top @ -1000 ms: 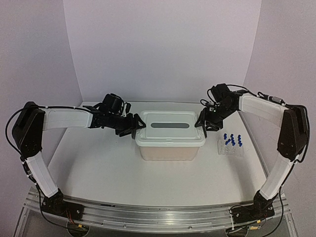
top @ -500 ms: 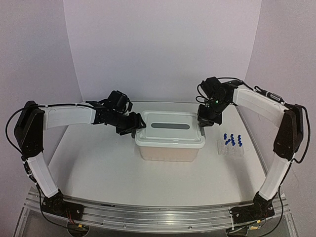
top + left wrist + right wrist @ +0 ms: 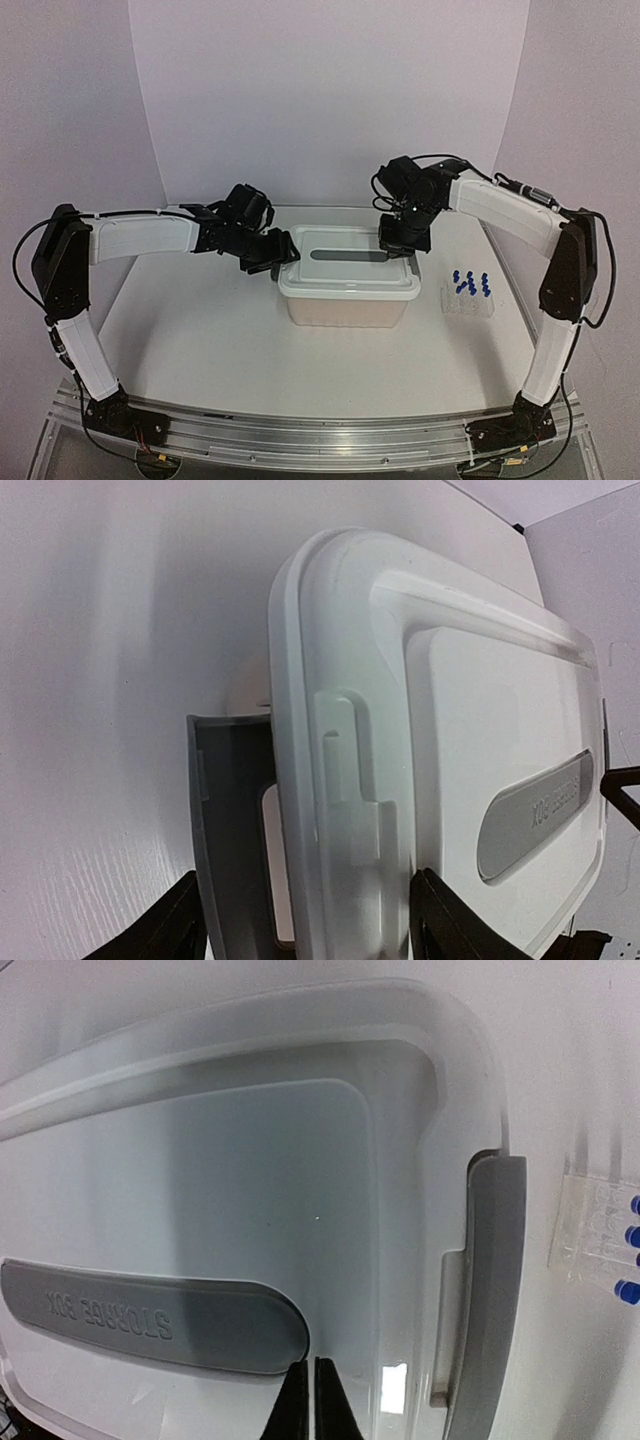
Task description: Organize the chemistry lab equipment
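Small clear tubes with blue caps stand in a clear tube rack on the table, right of the tub; in the right wrist view the rack shows at the right edge. My left gripper is open and straddles the left end of the white lid and its swung-out grey latch. The fingers stand on either side of them. My right gripper is shut with nothing in it. It sits just above the lid, by the end of the grey label.
The beige tub with the lid on stands mid-table between both arms. A grey latch lies along the lid's right end. White walls close the back and sides. Bare tabletop lies in front of the tub.
My right gripper closed and moved left from the lid's right end to over the lid. The left gripper's jaws narrowed a little around the lid's left end.
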Tool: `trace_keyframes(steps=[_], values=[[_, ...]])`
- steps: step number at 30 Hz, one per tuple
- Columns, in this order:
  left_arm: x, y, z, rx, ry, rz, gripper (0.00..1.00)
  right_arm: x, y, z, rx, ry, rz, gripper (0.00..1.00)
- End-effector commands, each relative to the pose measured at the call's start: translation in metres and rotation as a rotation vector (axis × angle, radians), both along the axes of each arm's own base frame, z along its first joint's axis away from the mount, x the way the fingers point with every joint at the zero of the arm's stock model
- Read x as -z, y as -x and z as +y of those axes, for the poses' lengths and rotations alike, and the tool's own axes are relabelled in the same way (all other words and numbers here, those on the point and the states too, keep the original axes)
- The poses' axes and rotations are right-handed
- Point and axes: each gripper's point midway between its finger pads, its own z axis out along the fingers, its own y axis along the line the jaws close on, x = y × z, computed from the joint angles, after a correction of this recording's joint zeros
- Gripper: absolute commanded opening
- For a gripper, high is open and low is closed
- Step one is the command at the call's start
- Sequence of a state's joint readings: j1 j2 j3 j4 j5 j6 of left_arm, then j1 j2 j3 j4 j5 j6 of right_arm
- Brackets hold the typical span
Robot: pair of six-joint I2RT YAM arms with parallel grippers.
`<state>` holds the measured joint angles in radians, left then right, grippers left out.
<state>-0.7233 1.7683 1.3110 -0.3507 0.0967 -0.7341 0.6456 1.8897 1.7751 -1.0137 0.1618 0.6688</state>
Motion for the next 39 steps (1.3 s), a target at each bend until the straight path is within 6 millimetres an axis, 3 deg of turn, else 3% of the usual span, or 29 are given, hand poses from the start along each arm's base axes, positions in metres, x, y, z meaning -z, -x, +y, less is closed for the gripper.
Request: trace_keyframes(steps=[1,5,7,12,20,25,28,35,39], values=[[0.002,0.001,0.0,-0.011,-0.056,0.009,0.64,-0.035,-0.013,0.004,-0.039,-0.001,-0.106,0.11],[0.001,0.0,0.0,-0.017,-0.071,0.008,0.55,-0.058,-0.021,-0.006,-0.002,0.003,-0.21,0.26],[0.001,0.0,0.002,-0.028,-0.087,0.008,0.52,-0.055,-0.02,-0.012,0.017,0.022,-0.223,0.36],[0.001,0.0,-0.001,-0.039,-0.126,0.019,0.45,-0.041,-0.015,-0.026,0.057,0.063,-0.222,0.39],[0.008,0.006,-0.001,-0.086,-0.275,0.072,0.3,-0.034,-0.012,-0.036,0.085,0.085,-0.241,0.39],[0.016,0.012,0.006,-0.136,-0.392,0.108,0.15,-0.027,-0.012,-0.037,0.09,0.088,-0.24,0.38],[0.016,0.016,0.009,-0.164,-0.452,0.121,0.01,-0.027,-0.012,-0.038,0.098,0.088,-0.246,0.37],[0.004,0.021,0.023,-0.275,-0.659,0.095,0.0,-0.018,-0.01,-0.038,0.103,0.071,-0.241,0.31],[0.008,0.023,0.022,-0.289,-0.733,0.094,0.0,-0.01,-0.008,-0.034,0.093,0.057,-0.222,0.24]])
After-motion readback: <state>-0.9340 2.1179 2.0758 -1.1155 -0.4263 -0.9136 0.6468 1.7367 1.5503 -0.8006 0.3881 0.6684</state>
